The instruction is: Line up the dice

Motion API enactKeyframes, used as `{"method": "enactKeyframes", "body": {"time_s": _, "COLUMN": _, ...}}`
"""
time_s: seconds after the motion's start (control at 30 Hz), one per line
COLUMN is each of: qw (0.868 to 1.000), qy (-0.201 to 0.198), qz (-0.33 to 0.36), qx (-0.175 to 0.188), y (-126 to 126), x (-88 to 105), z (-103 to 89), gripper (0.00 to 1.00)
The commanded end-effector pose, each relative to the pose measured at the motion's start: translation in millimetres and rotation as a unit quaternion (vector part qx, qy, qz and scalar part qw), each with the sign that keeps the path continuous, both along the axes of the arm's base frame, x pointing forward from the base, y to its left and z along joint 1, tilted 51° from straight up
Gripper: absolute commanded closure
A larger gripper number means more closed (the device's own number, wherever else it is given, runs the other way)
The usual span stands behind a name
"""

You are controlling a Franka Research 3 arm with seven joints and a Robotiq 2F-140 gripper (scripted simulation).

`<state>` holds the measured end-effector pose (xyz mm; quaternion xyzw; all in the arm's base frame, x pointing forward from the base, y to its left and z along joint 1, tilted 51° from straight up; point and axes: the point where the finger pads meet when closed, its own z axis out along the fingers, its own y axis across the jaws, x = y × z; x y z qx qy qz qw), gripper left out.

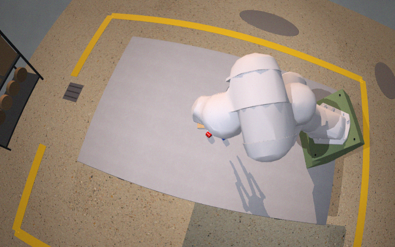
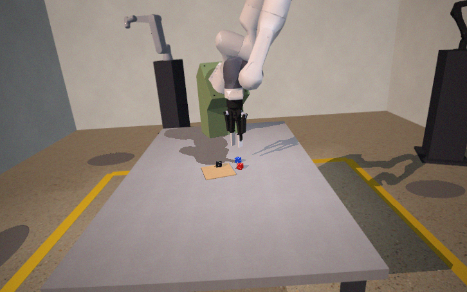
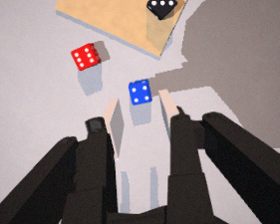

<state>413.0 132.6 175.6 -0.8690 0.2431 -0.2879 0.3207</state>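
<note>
The tan mat (image 1: 200,125) (image 2: 217,173) (image 3: 105,19) lies flat on the table. The black die (image 2: 219,164) (image 3: 161,6) is on the mat near its robot-side edge, showing three pips; the wrist view cuts it off at the top. The red die (image 1: 208,134) (image 2: 240,166) (image 3: 85,57) lies on the table beside the mat, six up. The blue die (image 2: 238,159) (image 3: 140,93) lies on the table nearer the base, four up, mostly hidden in the top view. My gripper (image 2: 236,145) (image 3: 140,108) is partly open and empty, above the table on the base side of the blue die.
The grey table (image 1: 143,92) (image 2: 228,231) carries the mat and dice. The green base pedestal (image 1: 351,122) (image 2: 208,112) stands at the robot's end. The arm covers much of the area around the mat in the top view. The red die is close beside the blue one.
</note>
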Motion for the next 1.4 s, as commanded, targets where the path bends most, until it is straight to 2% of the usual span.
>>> {"method": "enactKeyframes", "body": {"time_s": 0.0, "qw": 1.0, "qy": -0.008, "qz": 0.01, "qx": -0.007, "y": 1, "x": -0.5, "z": -0.1, "gripper": 0.75}}
{"method": "enactKeyframes", "body": {"time_s": 0.83, "qw": 1.0, "qy": -0.008, "qz": 0.01, "qx": -0.007, "y": 2, "x": 0.1, "z": -0.7, "gripper": 0.75}}
{"method": "enactKeyframes", "body": {"time_s": 1.37, "qw": 1.0, "qy": -0.009, "qz": 0.01, "qx": -0.007, "y": 9, "x": 11.0, "z": -11.5, "gripper": 0.75}}
